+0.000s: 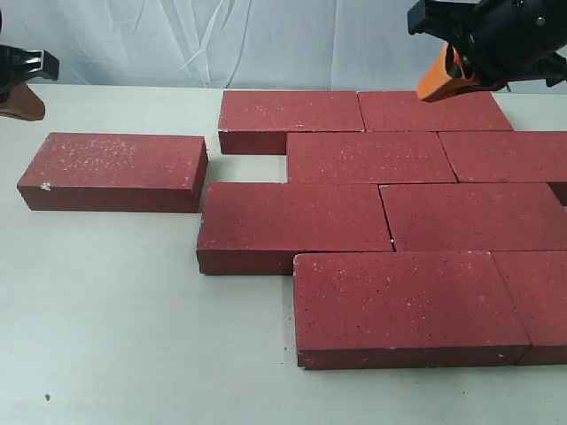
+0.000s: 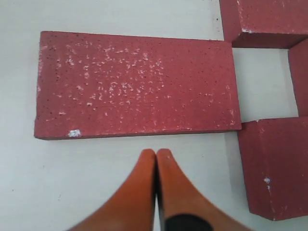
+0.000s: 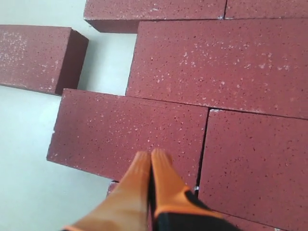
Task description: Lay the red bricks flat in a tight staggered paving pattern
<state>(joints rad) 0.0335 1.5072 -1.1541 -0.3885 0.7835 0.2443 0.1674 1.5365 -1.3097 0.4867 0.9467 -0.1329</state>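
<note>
1. Staggered dark-red speckled paving bricks point(image 1: 292, 226) lie on the pale bench point(image 1: 115, 336), right of the loose chipped brick point(image 1: 113, 170).
2. It lies flat, long axis along the rows, just apart.
3. Left hand point(image 2: 156, 153), pinched shut and empty, hovers nearest it; right hand point(image 3: 151, 154) likewise, farther.

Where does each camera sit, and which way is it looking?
Exterior: off the arms, facing the paved bricks on the table; left tool and right tool at upper corners.
Left wrist: on the left arm, looking down past its shut tool at the loose brick.
Right wrist: on the right arm, above the paved bricks, shut tool showing.
Shared: all show the loose brick.
</note>
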